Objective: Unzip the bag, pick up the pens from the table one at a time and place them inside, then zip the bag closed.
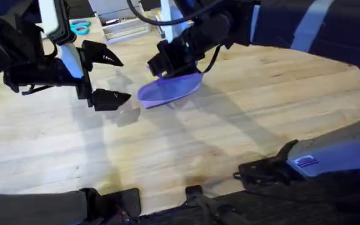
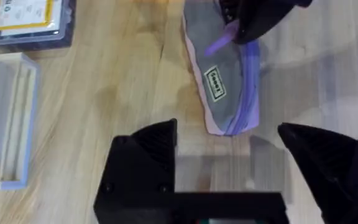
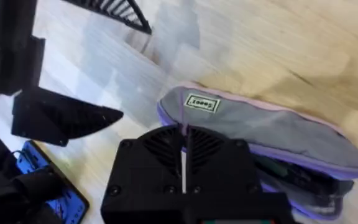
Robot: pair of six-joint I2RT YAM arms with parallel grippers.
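The left pincer (image 1: 112, 78) gapes wide and empty beside the lilac fabric pouch (image 1: 169, 88) on the pale wooden counter (image 1: 230, 137); the right pincer (image 1: 162, 64) is pressed shut, seemingly pinching the pouch's zipper.

Far end of bag (image 1: 167, 89) hidden under right gripper (image 1: 161, 65); bag's zip pull hidden there too; teal scissors (image 1: 80, 26) small, half cut off behind left arm.

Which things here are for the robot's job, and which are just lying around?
For the job: the purple bag, the table it lies on.
Just lying around: teal scissors, a clear plastic box, a packet with a yellow label.
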